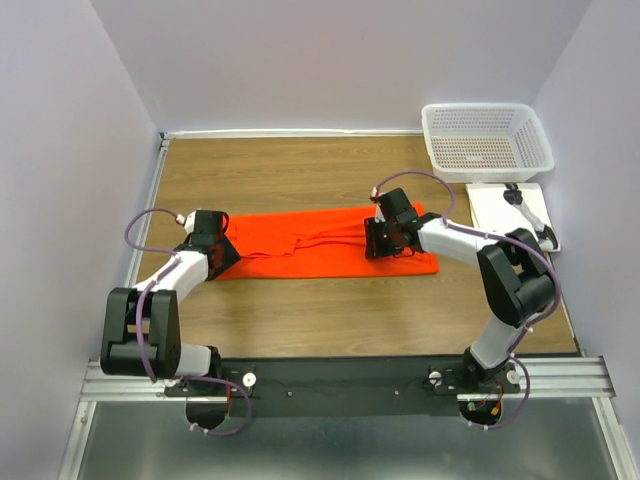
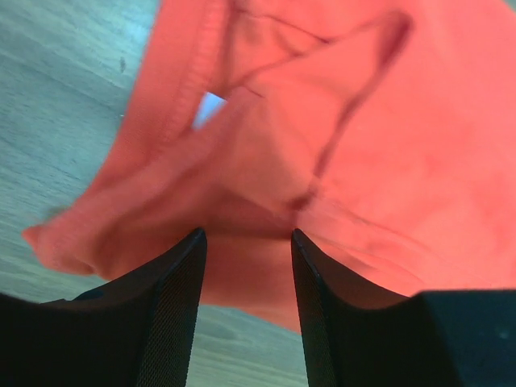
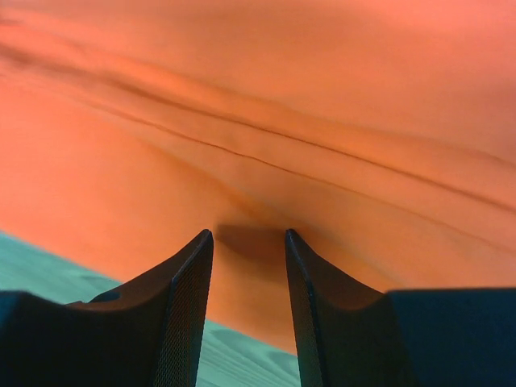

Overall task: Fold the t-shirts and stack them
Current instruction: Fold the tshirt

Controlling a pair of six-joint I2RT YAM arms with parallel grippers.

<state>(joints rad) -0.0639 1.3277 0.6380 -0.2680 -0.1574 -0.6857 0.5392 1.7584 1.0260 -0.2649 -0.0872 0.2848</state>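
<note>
One orange-red t-shirt [image 1: 320, 245] lies on the wooden table, folded into a long strip running left to right. My left gripper [image 1: 222, 252] is at its left end. In the left wrist view the left gripper [image 2: 246, 235] is open, its tips against rumpled cloth [image 2: 363, 145] with a hem and a small gap in the folds. My right gripper [image 1: 385, 238] is over the strip's right part. In the right wrist view the right gripper [image 3: 248, 234] is open, its tips on smooth cloth [image 3: 266, 105] near the front edge. Neither gripper has closed on the cloth.
A white mesh basket [image 1: 487, 138] stands at the back right corner. A folded white t-shirt [image 1: 500, 205] lies in front of it with a black-and-grey print [image 1: 530, 215] on it. Bare wood [image 1: 330, 310] shows in front of the shirt. Walls close in on three sides.
</note>
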